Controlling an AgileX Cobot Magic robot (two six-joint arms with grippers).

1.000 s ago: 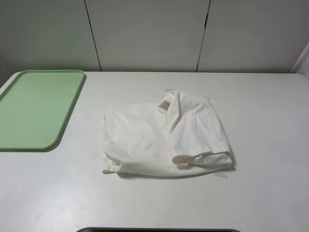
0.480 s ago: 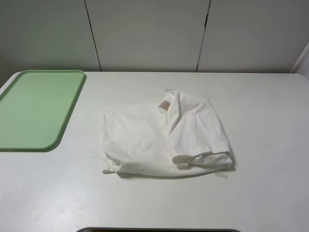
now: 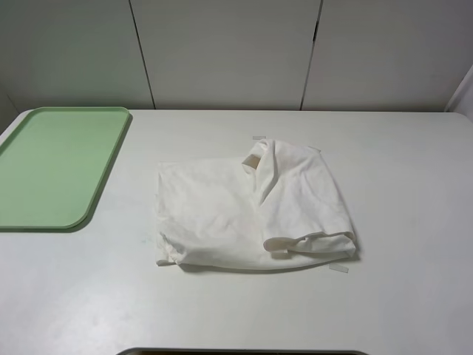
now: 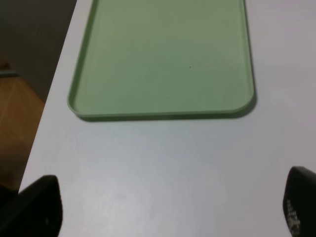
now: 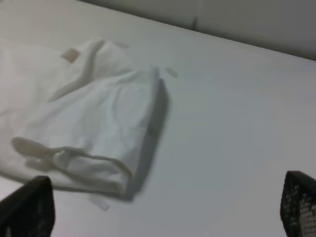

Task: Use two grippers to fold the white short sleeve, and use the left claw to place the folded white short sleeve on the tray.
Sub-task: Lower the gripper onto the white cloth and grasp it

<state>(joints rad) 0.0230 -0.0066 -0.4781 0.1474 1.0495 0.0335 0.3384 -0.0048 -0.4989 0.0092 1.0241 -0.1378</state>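
Tray (image 3: 52, 166) sits at 9 o'clock of the shirt (image 3: 222, 214), which lies mid-table (image 3: 414, 192), off the tray, with its 3 o'clock side folded over. Left claw (image 4: 168, 212) and right claw (image 5: 168, 207) are both spread wide, holding nothing. Since 1 s ago the shirt has not changed, so I judge this a pause between folds.

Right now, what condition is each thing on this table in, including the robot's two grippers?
White cotton short-sleeve T-shirt: partly folded, wrinkled, lying on the white table, held by nothing.
Pale green rectangular plastic tray: flat on the table, nothing on it, apart from the shirt.
Left gripper: open, holding nothing, over bare table near the tray.
Right gripper: open, holding nothing, near the shirt.
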